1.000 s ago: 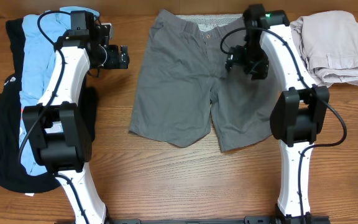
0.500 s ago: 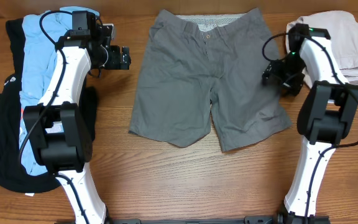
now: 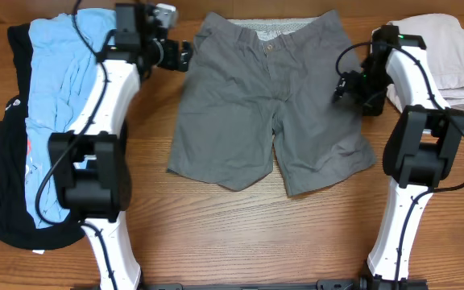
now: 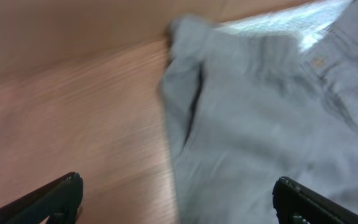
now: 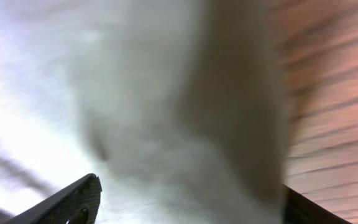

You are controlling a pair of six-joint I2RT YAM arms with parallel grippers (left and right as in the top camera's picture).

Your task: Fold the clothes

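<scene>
Wooden table (image 3: 240,234) with the grey shorts (image 3: 256,105) spread flat mid-table. Blue-and-black pile (image 3: 55,72) on the left, beige garment (image 3: 449,56) on the right. Left gripper (image 3: 185,56) is wide open just off the waistband's left corner, and right gripper (image 3: 341,90), also spread wide, is at the shorts' right edge near the beige garment

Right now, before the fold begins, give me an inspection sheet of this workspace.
Surface: wooden table.
Job's things: grey shorts flat at centre, waistband at far edge; light blue garment over black garment at left; beige garment at far right.
Clutter: nothing seen.
Grippers: left gripper open, by the shorts' far left corner; right gripper open, over the shorts' right side.
Cables: black cables loop at each wrist.
Surroundings: nothing seen.
</scene>
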